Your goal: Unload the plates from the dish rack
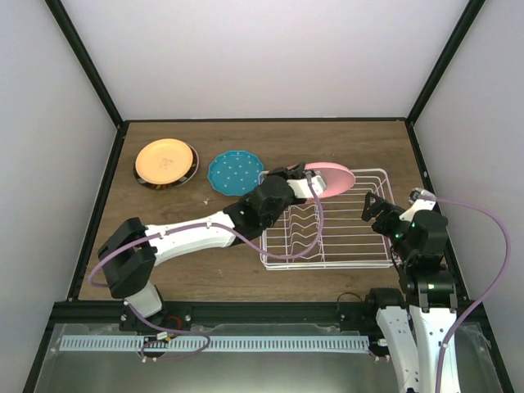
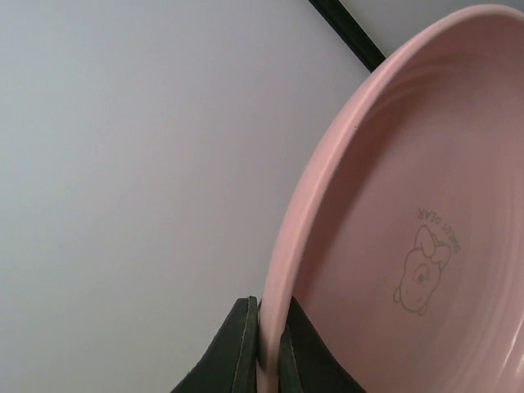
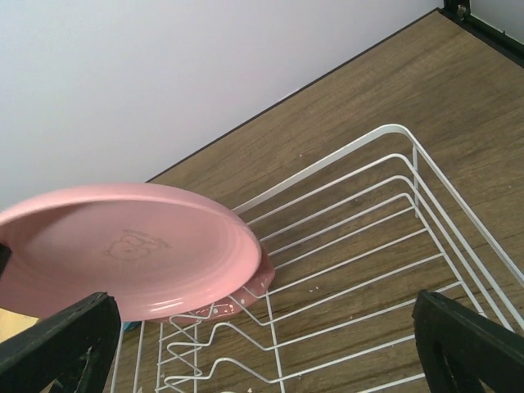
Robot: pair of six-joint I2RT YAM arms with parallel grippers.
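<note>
The left hand point(image 2: 267, 348) is clenched on the rim of a pink plate point(image 2: 409, 246), holding it tilted above the far side of the dish rack point(image 1: 344, 237). To do this well, raise it clear of the rack's wires and of the reddish plate point(image 3: 246, 300) just beneath. Then swing it left of the rack onto the counter point(image 1: 205, 262), near the teal plate point(image 1: 235, 171). The right hand point(image 1: 375, 205) hangs released at the rack's right side.

The wooden table point(image 1: 327, 139) bears a white dish rack point(image 1: 352, 237). Left of it lie an orange plate point(image 1: 166, 162) and a teal plate point(image 1: 235, 172).
</note>
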